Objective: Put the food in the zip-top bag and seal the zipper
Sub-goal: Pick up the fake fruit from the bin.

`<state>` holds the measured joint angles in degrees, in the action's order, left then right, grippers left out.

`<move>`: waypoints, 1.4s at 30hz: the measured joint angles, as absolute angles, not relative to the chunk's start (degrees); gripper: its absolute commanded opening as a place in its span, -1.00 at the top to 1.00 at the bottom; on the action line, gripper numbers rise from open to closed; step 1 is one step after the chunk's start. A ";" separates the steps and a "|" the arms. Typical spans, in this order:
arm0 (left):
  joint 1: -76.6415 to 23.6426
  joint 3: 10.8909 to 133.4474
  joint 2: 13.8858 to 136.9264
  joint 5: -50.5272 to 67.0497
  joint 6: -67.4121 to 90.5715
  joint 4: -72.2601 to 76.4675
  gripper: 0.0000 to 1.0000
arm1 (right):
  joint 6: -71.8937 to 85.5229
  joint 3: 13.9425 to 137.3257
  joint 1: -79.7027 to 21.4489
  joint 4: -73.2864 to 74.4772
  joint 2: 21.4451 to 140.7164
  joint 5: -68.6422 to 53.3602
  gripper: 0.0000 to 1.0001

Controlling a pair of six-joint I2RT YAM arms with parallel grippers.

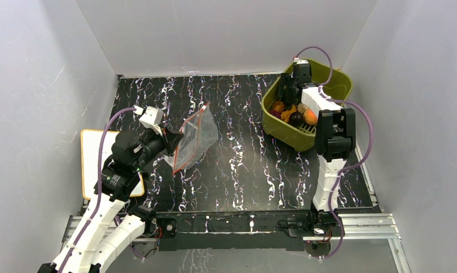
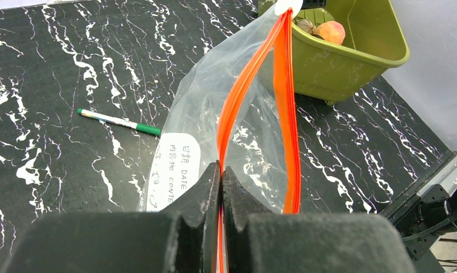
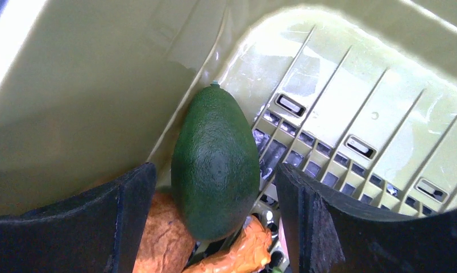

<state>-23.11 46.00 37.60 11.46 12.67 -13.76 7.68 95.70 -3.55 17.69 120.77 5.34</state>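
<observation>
Robotics lab test cell. Plain pale-grey panel walls (image 1: 226, 34) box in a black, white-veined marble-pattern tabletop (image 1: 237, 165). A silver slotted metal rail (image 1: 362, 223) at the near edge carries a white-and-black jointed left arm (image 1: 95, 219) and a matching right arm (image 1: 328, 182).

top: we overlook the whole table (image 1: 243, 170).
left wrist: we face the zip-top bag (image 2: 206, 85), basket (image 2: 340, 65) beyond.
right wrist: close inside that basket.

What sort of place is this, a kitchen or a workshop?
Most likely a robotics test booth, not a kitchen: plain white walls box in a black marbled table, the left arm and right arm are bolted to a metal rail, and the food in the green basket looks toy.
</observation>
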 measured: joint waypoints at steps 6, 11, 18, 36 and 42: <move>-23.11 46.06 37.47 12.08 13.06 -13.85 1.00 | 7.62 95.88 -2.94 16.60 123.22 4.03 -0.35; -23.11 46.26 37.17 12.36 13.34 -14.48 1.00 | 7.33 95.88 -2.94 15.99 123.28 3.16 -0.01; -23.11 46.52 36.12 12.27 13.78 -15.59 1.00 | 7.53 95.83 -2.85 16.14 123.04 2.83 0.22; -23.11 50.19 38.57 7.94 19.03 -16.99 1.00 | 14.09 90.91 -4.54 26.41 102.28 6.74 0.33; -23.11 50.50 39.31 7.86 21.19 -18.11 1.00 | 15.84 88.14 -11.09 29.08 91.18 7.53 0.33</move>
